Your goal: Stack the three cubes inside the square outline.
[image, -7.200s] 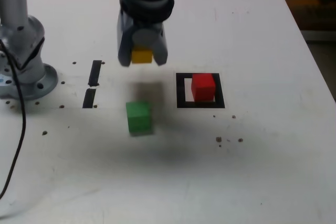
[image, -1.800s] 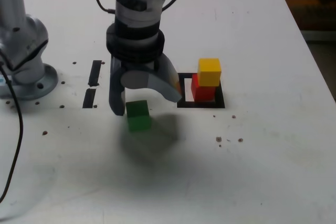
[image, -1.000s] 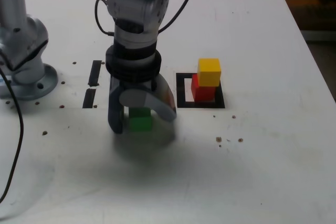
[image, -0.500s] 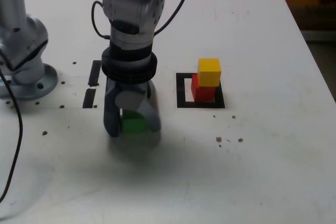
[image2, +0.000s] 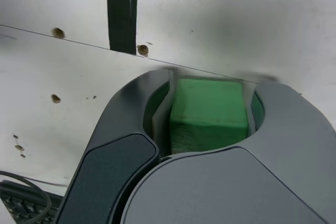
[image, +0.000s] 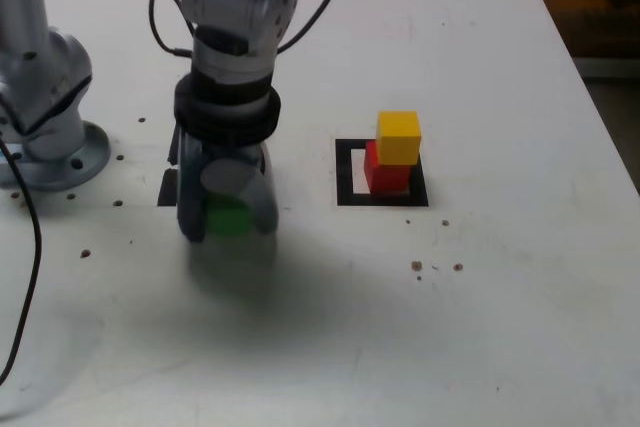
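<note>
Shifted toward the strips (image: 168,187) — green cube (image: 228,219) between tool (image: 229,227) fingertips.

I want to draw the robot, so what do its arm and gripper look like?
The arm is silvery grey and rounded, like fat tubes, with black bands around it and dark round spots. A thin black cable loops beside it. The gripper has two chunky, smooth grey fingers, one darker than the other, with curved tips.
</note>
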Tool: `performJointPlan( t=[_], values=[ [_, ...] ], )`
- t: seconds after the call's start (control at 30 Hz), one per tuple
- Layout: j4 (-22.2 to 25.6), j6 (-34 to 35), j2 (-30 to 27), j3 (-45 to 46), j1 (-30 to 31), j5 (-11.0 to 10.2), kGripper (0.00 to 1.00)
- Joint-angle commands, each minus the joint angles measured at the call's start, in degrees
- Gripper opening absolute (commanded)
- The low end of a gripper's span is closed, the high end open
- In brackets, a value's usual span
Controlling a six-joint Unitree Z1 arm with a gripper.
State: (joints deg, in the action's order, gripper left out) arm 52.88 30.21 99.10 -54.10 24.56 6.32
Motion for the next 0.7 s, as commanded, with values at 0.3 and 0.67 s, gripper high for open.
performJointPlan(
  t=[0.3, 0.67],
  values=[
    [20.8, -1.2, -1.2, -18.5, -4.4, -5.7, 0.46],
    [30.7, -8.2, 2.8, -35.1, -9.3, -6.5, 0.45]
  ],
)
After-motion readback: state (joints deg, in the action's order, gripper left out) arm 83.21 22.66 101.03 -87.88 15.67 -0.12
